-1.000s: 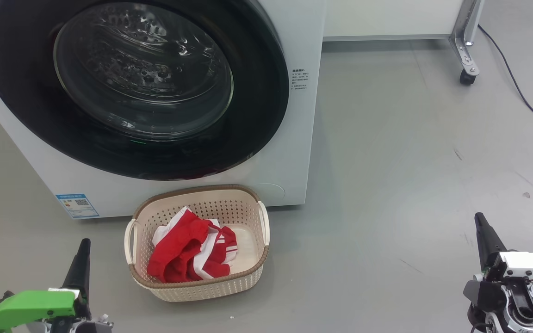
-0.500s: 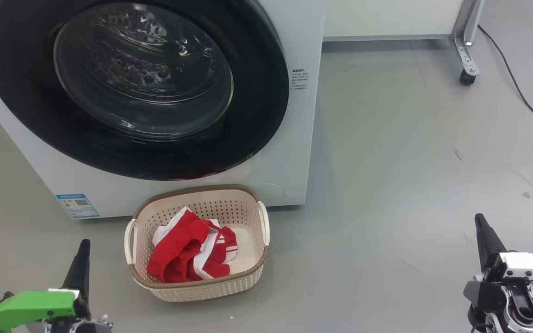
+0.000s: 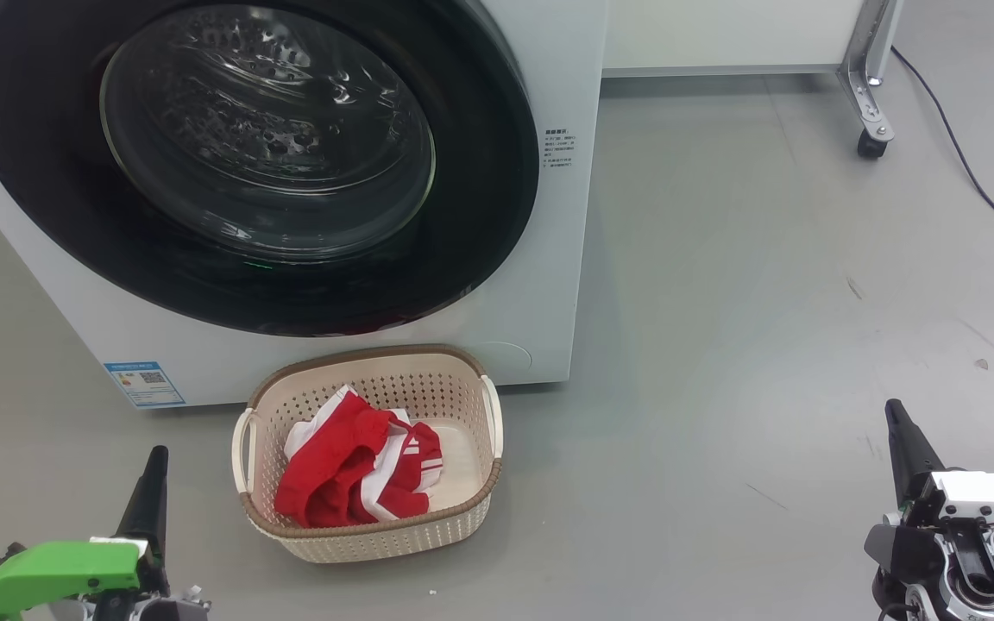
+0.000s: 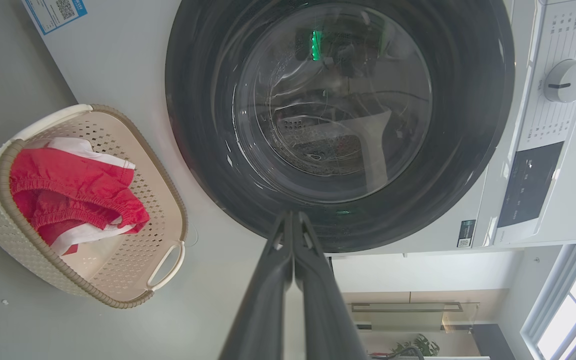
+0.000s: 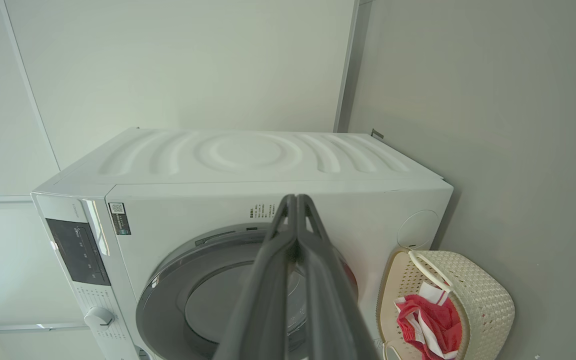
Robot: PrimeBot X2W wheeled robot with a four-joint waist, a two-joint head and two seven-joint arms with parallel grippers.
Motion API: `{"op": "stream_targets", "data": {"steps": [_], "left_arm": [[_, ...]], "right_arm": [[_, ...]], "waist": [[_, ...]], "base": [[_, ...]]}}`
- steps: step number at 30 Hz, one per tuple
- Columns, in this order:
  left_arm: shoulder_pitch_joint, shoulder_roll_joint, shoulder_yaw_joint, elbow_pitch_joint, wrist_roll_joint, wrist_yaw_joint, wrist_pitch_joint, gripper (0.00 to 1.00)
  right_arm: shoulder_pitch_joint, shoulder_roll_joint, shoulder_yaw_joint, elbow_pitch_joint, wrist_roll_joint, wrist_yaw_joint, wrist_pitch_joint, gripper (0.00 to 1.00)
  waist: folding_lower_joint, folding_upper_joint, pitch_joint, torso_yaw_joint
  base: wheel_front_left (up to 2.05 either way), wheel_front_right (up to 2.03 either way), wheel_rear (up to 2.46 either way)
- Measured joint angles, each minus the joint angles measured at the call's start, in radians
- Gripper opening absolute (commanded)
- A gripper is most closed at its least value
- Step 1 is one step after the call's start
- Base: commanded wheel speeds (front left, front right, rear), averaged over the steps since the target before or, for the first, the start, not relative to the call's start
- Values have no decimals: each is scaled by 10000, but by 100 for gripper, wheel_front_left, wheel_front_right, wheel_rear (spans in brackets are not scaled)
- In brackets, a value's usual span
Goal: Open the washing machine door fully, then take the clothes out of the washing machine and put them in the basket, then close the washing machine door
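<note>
The big white front-loading washing machine (image 3: 562,259) stands on the grey floor (image 3: 764,345) with its large round glossy black washing machine door (image 3: 480,216) closed against the front. Just in front sits the small cream perforated plastic basket (image 3: 376,536), the red clothes (image 3: 333,474) with white trim heaped inside it. The left tool (image 3: 157,453) and the right tool (image 3: 893,405) hang low on either side, well apart from the basket, each with its two dark fingers (image 4: 268,280) pressed together, holding nothing.

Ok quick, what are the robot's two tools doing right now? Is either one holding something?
Left tool: closed, holding nothing.
Right tool: closed, holding nothing.
</note>
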Motion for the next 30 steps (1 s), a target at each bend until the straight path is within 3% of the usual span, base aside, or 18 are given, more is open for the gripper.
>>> {"op": "stream_targets", "data": {"steps": [30], "left_arm": [[-83, -2, 29, 46, 0, 0, 2, 0]], "right_arm": [[-12, 4, -29, 58, 0, 31, 31, 0]], "waist": [[0, 0, -2, 0]], "base": [[0, 0, 0]]}}
